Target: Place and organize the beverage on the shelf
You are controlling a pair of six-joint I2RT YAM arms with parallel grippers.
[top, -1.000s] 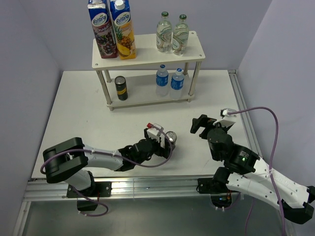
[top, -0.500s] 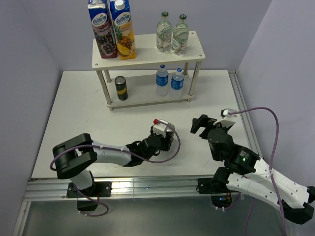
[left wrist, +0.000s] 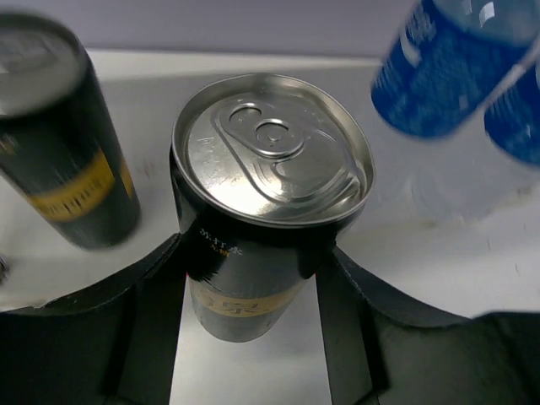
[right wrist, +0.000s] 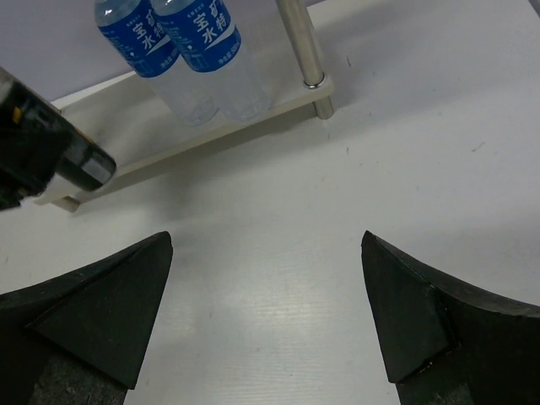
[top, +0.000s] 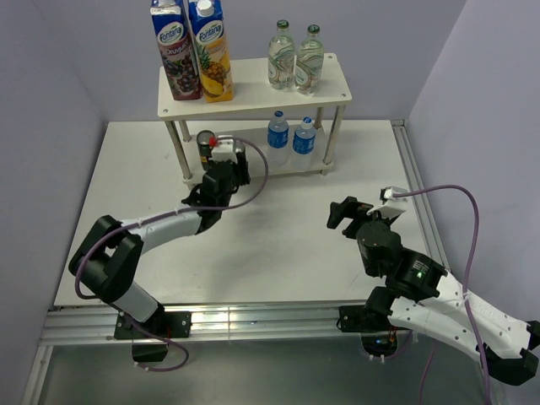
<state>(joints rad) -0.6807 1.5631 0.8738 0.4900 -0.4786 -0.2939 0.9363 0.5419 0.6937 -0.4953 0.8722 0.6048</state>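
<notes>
Can is clamped in the left end effector at the lower board of the shelf, just beside the second can and near the water bottles. Whether its base rests on the board I cannot tell. Pushed in askew, it could knock its neighbour over; let go before it sits flat, it could tip. The right end effector hangs with fingers apart over the surface.
</notes>
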